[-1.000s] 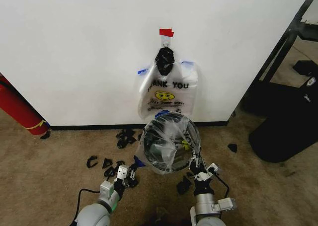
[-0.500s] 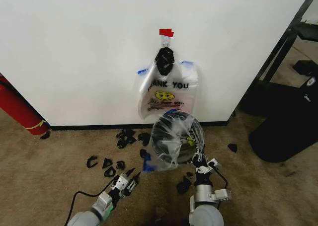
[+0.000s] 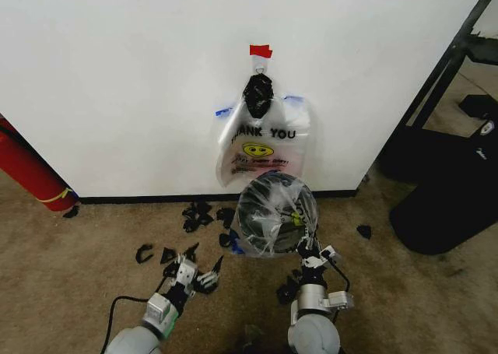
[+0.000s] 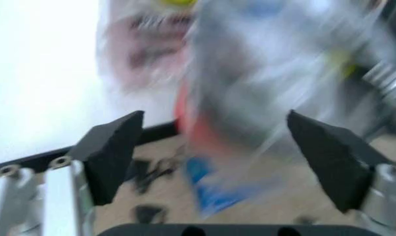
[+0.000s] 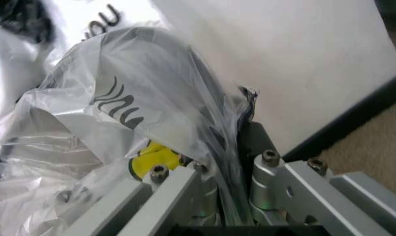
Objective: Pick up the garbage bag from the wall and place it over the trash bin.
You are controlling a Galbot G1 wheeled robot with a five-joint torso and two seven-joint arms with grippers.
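From my head camera, the garbage bag (image 3: 274, 216) is draped over the trash bin (image 3: 250, 223), which stands on the carpet floor (image 3: 70, 268) just in front of the wall (image 3: 124, 74). The see-through film hides most of the bin, so I make out its dark inside and little else; a blue handle (image 3: 232, 243) pokes out at the bin's near left. My right tool (image 3: 310, 249) is at the bin's near right edge, its fingers closed on the bag's plastic. My left tool (image 3: 201, 270) sits lower and to the left, near the scattered black clips (image 3: 166, 255), its fingers spread apart and holding nothing. On the wall behind hangs the bunch of bags (image 3: 263, 145) under a black knot (image 3: 257, 95) and red tape (image 3: 261, 51). At far left a red cylinder (image 3: 29, 167) is cut off by the picture's edge.

From my left wrist, everything past the tool is badly smeared. Both black fingertips (image 4: 112, 152) stand wide apart, and between them I can only guess out clear plastic, a streak of red and a blue patch.

From my right wrist, the bag fills the space ahead, crumpled, with black print and a yellow spot (image 5: 152, 160) showing through. The film runs down between my metal fingers (image 5: 266, 184), pinched there; the bin's rim is mostly hidden under it.
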